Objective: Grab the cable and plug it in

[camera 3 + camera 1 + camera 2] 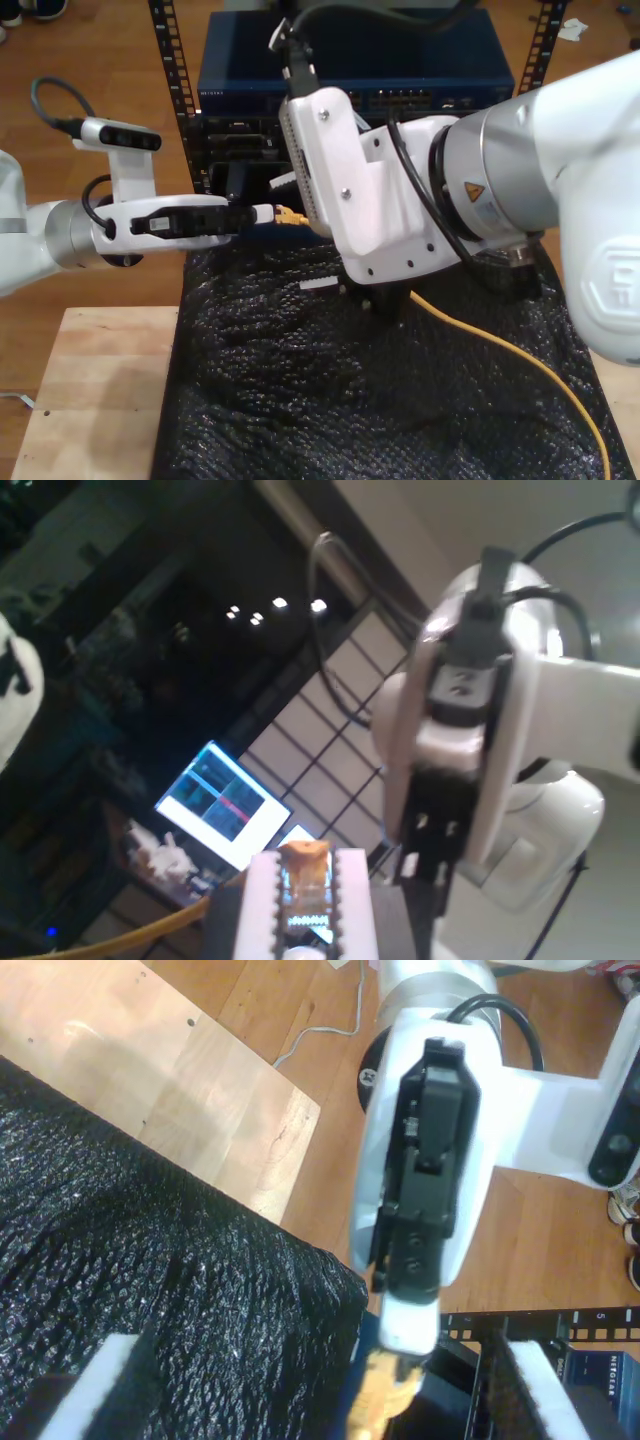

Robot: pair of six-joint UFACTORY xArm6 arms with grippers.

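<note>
Cable (520, 365) trails over the black mat (300, 400) to the mat's near corner at the exterior view's right. Its plug (305, 875) is raised above the mat's far edge, in front of the rack (350, 70). My first gripper (305, 905) has its jaws clenched on the plug. My second gripper (320, 1405) hangs over the mat with its jaws spread. They seem to grasp nothing, though the plug sits close by.
</note>
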